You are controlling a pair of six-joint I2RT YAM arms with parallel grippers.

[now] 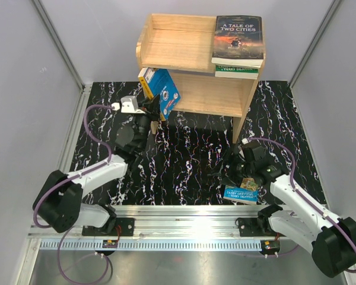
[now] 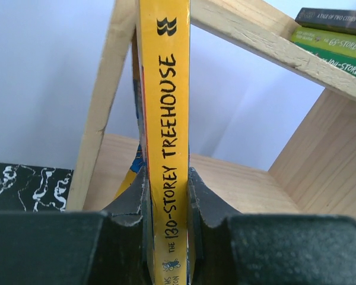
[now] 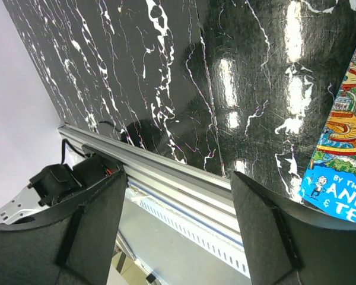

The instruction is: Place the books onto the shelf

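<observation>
1. Top view: the shelf stands at the middle of the far edge of the table. At the right end of its top tier the dark book lies on the green book.
2. Same view: the left gripper pinches the yellow-spined blue book, tilted, at the left end of the lower tier's opening. The right gripper hovers by the flat blue book, which lies near the table's near edge, toward the right corner.
3. Left wrist: both fingers press against the upright yellow spine of the yellow-spined blue book, in front of the shelf's left post. The dark book and green book show at upper right.
4. Right wrist: the right gripper is spread wide and holds nothing, above the rail. The flat blue book lies beside the right finger, on the table.
</observation>
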